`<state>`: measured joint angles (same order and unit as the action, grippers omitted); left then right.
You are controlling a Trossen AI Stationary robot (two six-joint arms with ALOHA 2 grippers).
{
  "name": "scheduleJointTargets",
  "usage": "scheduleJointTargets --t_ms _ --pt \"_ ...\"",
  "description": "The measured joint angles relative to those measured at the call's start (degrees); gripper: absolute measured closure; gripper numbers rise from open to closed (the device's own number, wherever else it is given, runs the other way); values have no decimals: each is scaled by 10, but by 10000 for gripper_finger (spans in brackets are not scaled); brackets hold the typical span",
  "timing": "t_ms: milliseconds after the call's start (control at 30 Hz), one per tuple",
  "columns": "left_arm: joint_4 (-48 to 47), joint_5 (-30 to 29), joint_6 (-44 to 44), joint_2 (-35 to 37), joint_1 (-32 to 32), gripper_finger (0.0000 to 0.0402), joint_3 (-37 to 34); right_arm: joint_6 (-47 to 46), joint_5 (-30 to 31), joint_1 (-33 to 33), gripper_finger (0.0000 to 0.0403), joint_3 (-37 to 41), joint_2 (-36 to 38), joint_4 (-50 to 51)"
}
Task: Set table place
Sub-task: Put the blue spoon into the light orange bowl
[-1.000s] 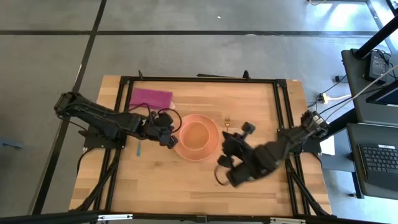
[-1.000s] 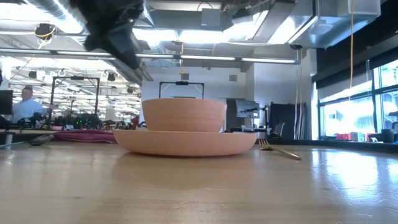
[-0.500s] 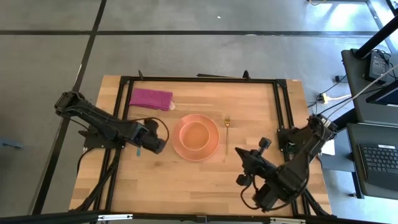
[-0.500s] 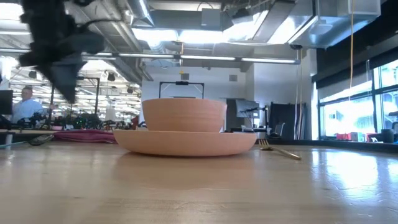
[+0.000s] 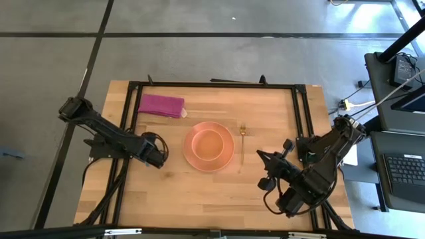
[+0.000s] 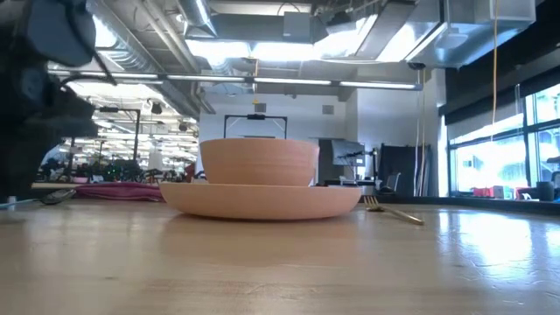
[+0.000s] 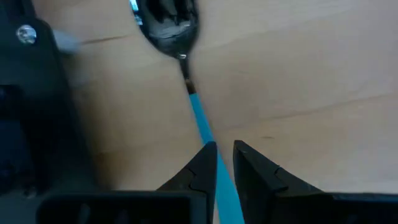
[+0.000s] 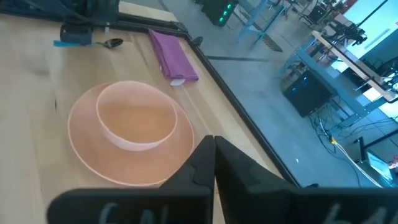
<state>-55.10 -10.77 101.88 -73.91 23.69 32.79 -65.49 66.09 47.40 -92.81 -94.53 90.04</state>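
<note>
A spoon with a blue handle [image 7: 198, 115] and a dark metal bowl [image 7: 166, 22] lies flat on the light-wood table [image 5: 199, 192], left of a pink plate [image 5: 191, 158]. A pink bowl [image 5: 210, 142] stands on that plate. My left gripper [image 7: 222, 155] is low over the spoon, its fingers slightly open at the handle. My right gripper [image 8: 214, 148] is shut and empty. It hangs above the table's near right part [image 5: 262, 166] and points toward the plate. A gold fork [image 5: 242, 141] lies right of the plate. A magenta napkin [image 5: 161, 105] lies at the far left. My left gripper has the spoon's blue handle [image 7: 219, 180] between its two fingers, about midway along it. The fingers come from above and lie across the handle. The spoon lies flat on the table, its bowl end [image 8: 114, 42] free of the fingers.
A black rail frame [image 5: 212, 85] runs around the table. The near half of the tabletop [image 5: 199, 199] in front of the plate is bare wood. Desks and equipment stand in the room beyond.
My left gripper has gone from the bowl's left side toward the table's left edge and down onto the spoon. My right gripper has drawn back from beside the plate toward the table's near right corner. The plate, bowl and fork have stayed in place.
</note>
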Motion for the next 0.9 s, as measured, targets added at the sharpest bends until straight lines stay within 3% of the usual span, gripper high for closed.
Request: scheduleJointTargets --t_ms 533,900 --pt "27 16 14 0 0 266 -15 14 -33 -65 391 14 28 0" --pt "20 24 24 0 0 259 -15 30 -48 -89 391 14 28 0"
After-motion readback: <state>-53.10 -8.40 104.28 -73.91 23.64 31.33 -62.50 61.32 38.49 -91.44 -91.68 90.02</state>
